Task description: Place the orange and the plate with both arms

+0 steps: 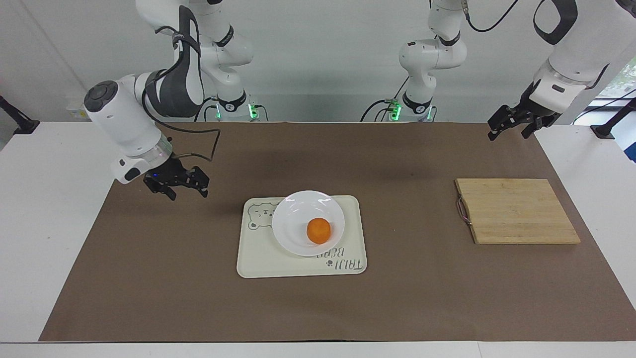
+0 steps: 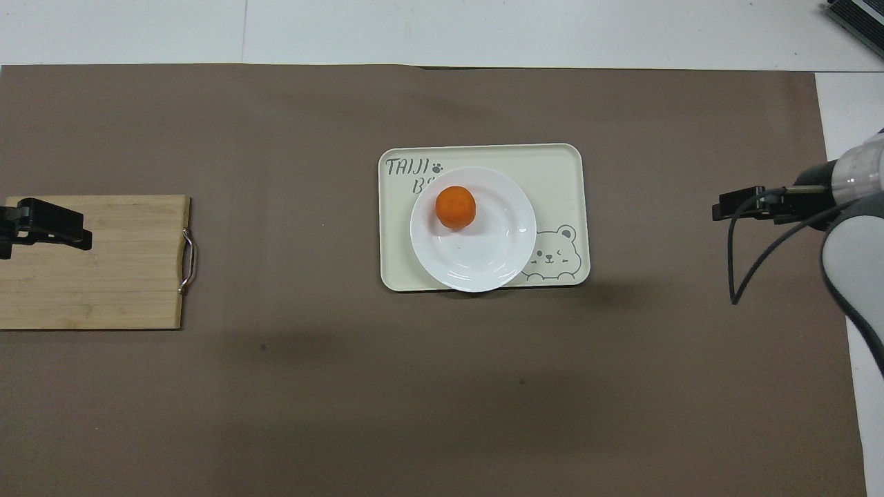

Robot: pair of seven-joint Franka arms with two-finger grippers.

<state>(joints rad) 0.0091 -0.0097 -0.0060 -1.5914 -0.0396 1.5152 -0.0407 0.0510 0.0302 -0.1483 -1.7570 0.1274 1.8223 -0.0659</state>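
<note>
While only the facing view shows both empty hands open, orange (image 1: pixel 318 230) sits on plate (image 1: pixel 293 233).

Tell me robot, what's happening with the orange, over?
Both end effectors open, empty: right over bare mat, left waiting up by its end. Orange sits in plate, plate on tray. Nothing blocking.

- The orange (image 1: pixel 318 231) sits in the plate (image 1: pixel 293 219), lower centre of the facing view.
- The plate rests on the tray (image 1: pixel 258 258).
- The cutting board (image 1: pixel 516 211) lies at right of the frame, well apart.
</note>
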